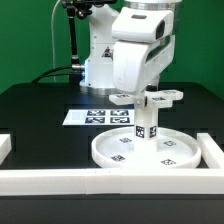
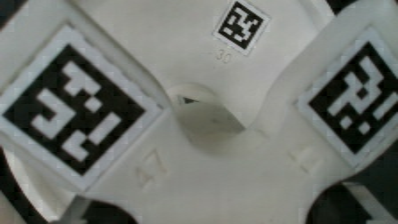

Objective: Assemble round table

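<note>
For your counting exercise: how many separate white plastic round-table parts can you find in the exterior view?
3: large rimmed round disc on the table; short cylindrical leg upright at its centre; cross-shaped base atop, beneath the gripper.

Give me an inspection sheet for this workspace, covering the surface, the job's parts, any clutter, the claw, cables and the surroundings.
Surface: black table, white border rails along the near edge and the sides.
Job's things: round disc lies flat by the near rail; short leg stands upright at its centre; cross-shaped base sits at the leg's top, under the claw.
Clutter: nothing seen; only the marker board lies flat behind the disc.
Claw: claw is down at the cross-shaped base; fingers shut on it, gripping it.
Cables: dark cable runs behind the arm's base.
Surroundings: green backdrop.
</note>
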